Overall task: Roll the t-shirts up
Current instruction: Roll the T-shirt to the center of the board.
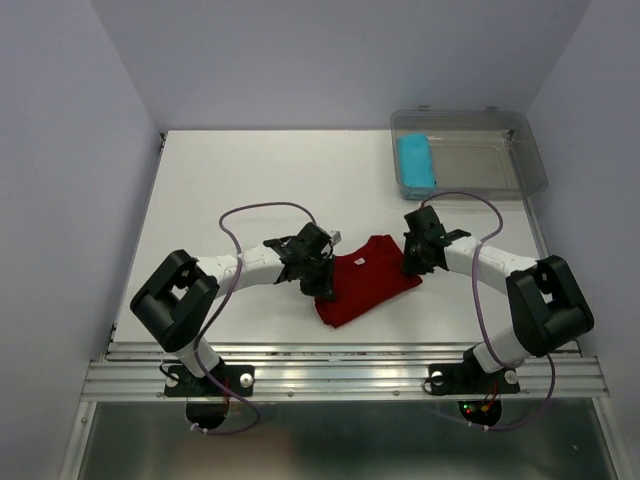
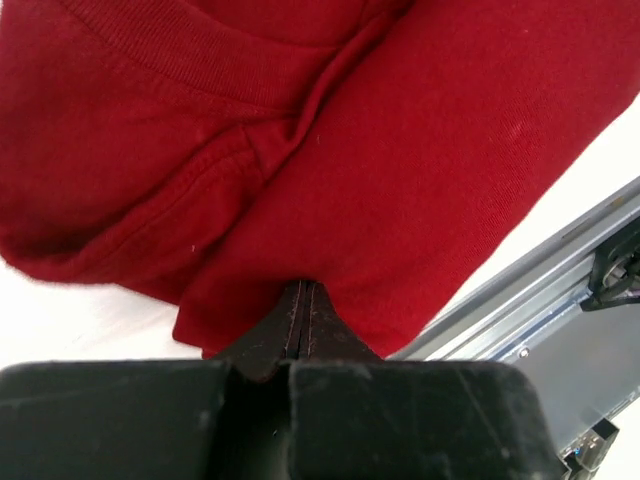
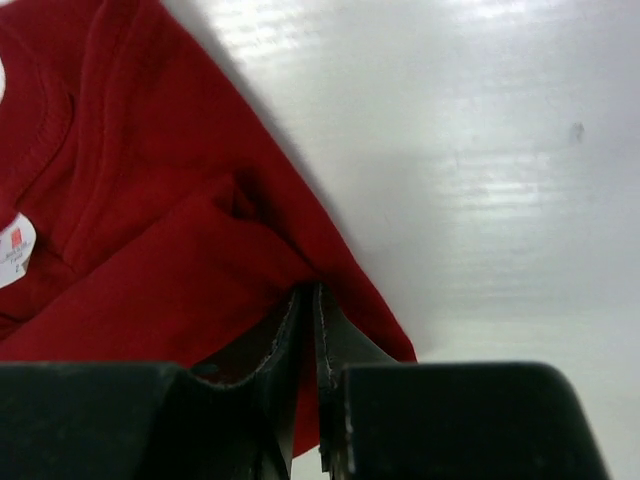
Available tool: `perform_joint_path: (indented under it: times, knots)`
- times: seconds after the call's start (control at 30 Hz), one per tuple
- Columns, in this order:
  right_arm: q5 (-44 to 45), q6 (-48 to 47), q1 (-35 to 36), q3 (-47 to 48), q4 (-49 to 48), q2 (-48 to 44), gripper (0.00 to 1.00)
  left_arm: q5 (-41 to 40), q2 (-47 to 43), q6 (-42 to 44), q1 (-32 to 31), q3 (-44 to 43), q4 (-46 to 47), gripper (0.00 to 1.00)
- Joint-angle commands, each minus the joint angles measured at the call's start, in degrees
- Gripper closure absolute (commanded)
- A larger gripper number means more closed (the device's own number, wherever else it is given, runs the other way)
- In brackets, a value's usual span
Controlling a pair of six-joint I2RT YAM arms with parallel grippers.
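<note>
The left fingers (image 1: pixel 326 290) are pressing tightly together, nipping the folded near edge of the dark red t-shirt (image 1: pixel 365 285) at their very tips. In the left wrist view those fingers (image 2: pixel 303 300) are meeting in a thin line. The shirt (image 2: pixel 400 150) is spreading out just beyond them, and its ribbed collar (image 2: pixel 200 50) is lying further beyond and to their left. A metal rail (image 2: pixel 530 290) is running off to their right.

The right fingers (image 1: pixel 412 262) are clamping the opposite edge of the same shirt. In the right wrist view they (image 3: pixel 300 312) are standing almost together, with red cloth (image 3: pixel 150 200) caught between them. The shirt is bunching up to their left, where a white neck label (image 3: pixel 10 250) is showing. Bare counter (image 3: pixel 480 150) is stretching away to their right.

The shirt is lying folded on the counter (image 1: pixel 230 180) between the two sets of fingers, touching both. The cyan-blue t-shirt (image 1: pixel 415 165) is sitting as a compact roll inside the clear plastic bin (image 1: pixel 520 150). It is well beyond the right fingers and apart from them.
</note>
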State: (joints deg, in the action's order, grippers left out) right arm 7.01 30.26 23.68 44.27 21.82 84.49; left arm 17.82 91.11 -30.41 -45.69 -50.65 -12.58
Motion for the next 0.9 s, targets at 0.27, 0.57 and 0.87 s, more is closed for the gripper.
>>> perform_joint_path:
  times: [0.27, 0.57, 0.87]
  knots:
    - [-3.14, -3.62, -0.13, 16.09, -10.66, 16.48, 0.88, -5.96, 2.94, 0.44, 1.74, 0.2, -0.78, 1.0]
    - [-5.6, -5.92, -0.13, 28.94, -8.99, 21.69, 0.88, -17.2, -8.75, 1.5, 2.01, -5.58, -11.75, 0.99]
    - [-4.73, -6.53, -0.13, 26.76, -5.22, 6.51, 0.42, -31.16, -5.96, 0.27, -6.32, -18.23, -21.69, 0.5]
